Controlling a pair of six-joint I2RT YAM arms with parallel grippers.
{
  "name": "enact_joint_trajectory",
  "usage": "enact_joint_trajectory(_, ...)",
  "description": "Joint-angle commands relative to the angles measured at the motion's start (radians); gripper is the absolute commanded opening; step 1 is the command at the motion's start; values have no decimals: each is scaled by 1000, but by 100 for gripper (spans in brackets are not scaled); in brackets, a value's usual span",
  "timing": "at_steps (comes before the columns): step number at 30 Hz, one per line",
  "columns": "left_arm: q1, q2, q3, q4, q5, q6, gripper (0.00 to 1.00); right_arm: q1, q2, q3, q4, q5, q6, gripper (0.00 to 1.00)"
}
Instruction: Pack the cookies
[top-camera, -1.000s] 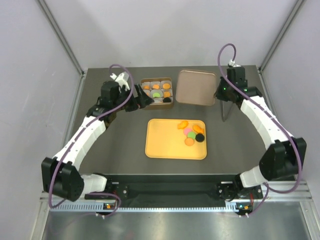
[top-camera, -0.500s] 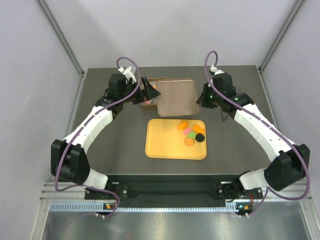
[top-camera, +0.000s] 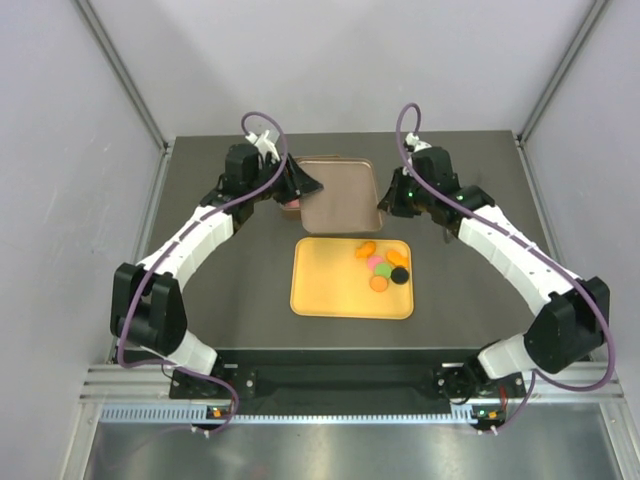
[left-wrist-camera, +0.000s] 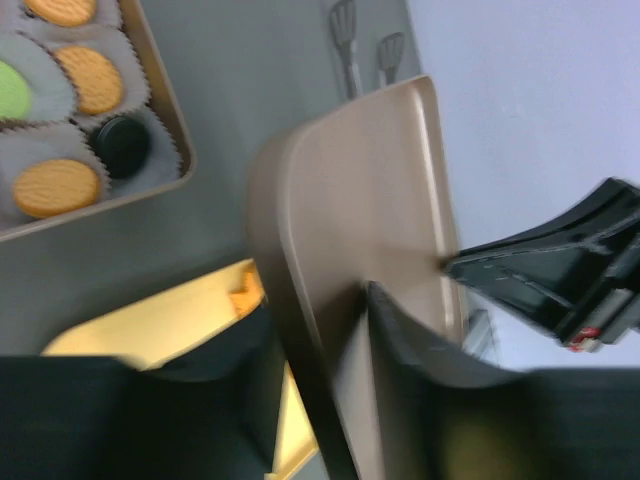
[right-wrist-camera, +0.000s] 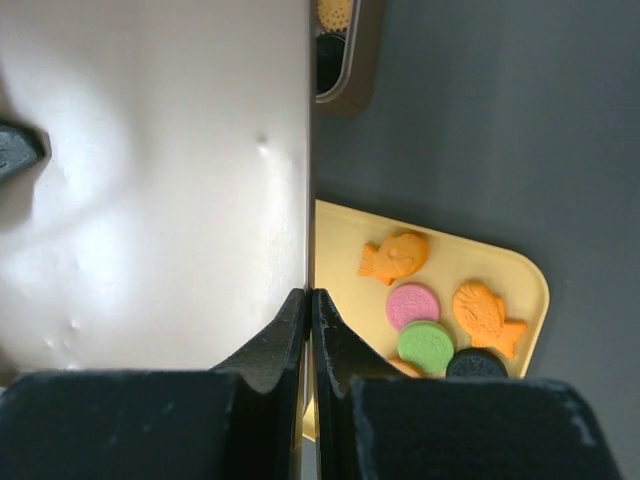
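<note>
The brown lid (top-camera: 338, 192) is clamped by one edge in the right pincer, with the left pincer (top-camera: 305, 186) closing on the opposite edge, tilted over the box (left-wrist-camera: 165, 100), while cookies (right-wrist-camera: 412, 305) are seen in it and on the yellow tray (top-camera: 330, 280).

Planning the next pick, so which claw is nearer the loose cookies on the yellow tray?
Right. The right claw grips the lid by its edge just beyond the loose cookies; the left claw is closing on the opposite edge, farther off to the left.
</note>
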Motion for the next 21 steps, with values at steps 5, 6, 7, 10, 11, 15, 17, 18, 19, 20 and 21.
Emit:
enact_joint_trajectory(5, -3, -17, 30, 81, 37, -50, 0, 30, 10, 64, 125, -44, -32, 28)
enact_joint_trajectory(6, -2, -22, 36, 51, 31, -50, 0, 48, 6, 71, 110, -8, -55, 37)
enact_joint_trajectory(7, -2, -23, 52, 42, 24, -50, 0, 62, -17, 72, 108, 38, -84, 44)
enact_joint_trajectory(10, 3, -26, 102, -72, -12, -44, 0, 157, -89, 52, 136, 219, -239, 66)
enact_joint_trajectory(11, 4, -22, 124, -110, -15, -41, 0, 192, -108, 23, 160, 256, -329, 72)
enact_joint_trajectory(15, 9, -8, 188, -198, -17, -38, 0, 428, -181, -60, 271, 424, -562, 77)
enact_joint_trajectory(17, 12, 4, 217, -230, -2, -42, 0, 526, -184, -92, 314, 496, -680, 79)
enact_joint_trajectory(18, 13, 8, 224, -239, 9, -41, 0, 549, -177, -100, 326, 516, -713, 79)
enact_joint_trajectory(19, 15, 9, 227, -241, 17, -45, 0, 571, -169, -110, 335, 535, -740, 80)
enact_joint_trajectory(20, 16, 9, 225, -242, 18, -48, 0, 614, -161, -113, 351, 575, -794, 80)
enact_joint_trajectory(21, 20, 6, 218, -242, 18, -53, 0, 632, -143, -117, 360, 592, -822, 80)
